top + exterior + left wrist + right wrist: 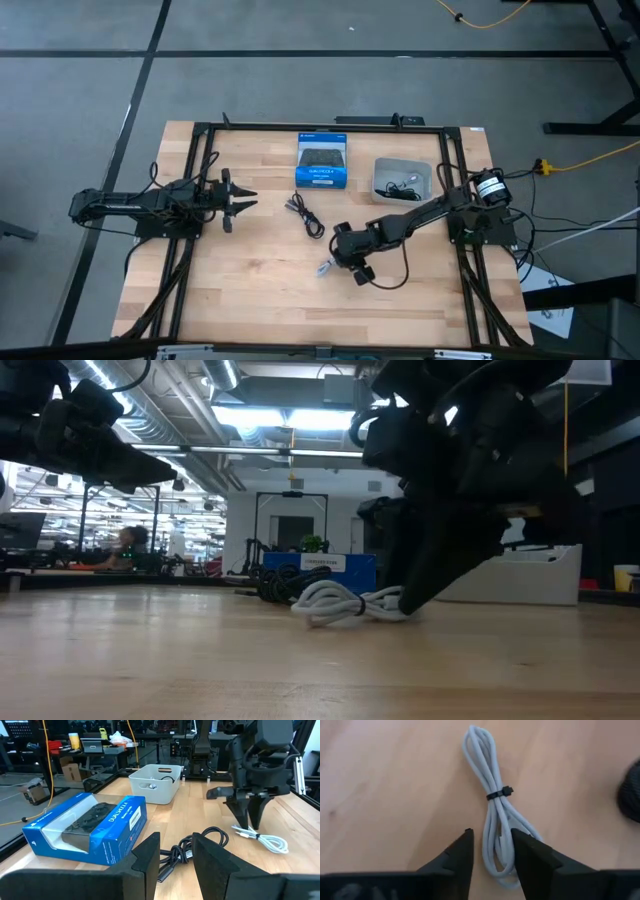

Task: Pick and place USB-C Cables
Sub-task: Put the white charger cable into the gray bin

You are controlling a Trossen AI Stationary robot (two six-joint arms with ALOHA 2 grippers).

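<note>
A white USB-C cable (492, 800), coiled and tied at its middle with a black tie, lies flat on the table (325, 268) (335, 600). My right gripper (492, 852) (340, 260) points down over one end of that coil. It is open, with a finger on either side of the strands. A black coiled cable (305, 214) (192, 847) lies on the wood nearer the table's middle. My left gripper (240, 200) (175, 865) is open and hovers left of the black cable, touching nothing.
A blue-and-black box (322, 160) (90, 827) lies toward the far edge. Right of it stands a grey bin (385, 165) (155, 787) with cables inside. A black frame (200, 130) borders the table. Bare wood stretches along the near side.
</note>
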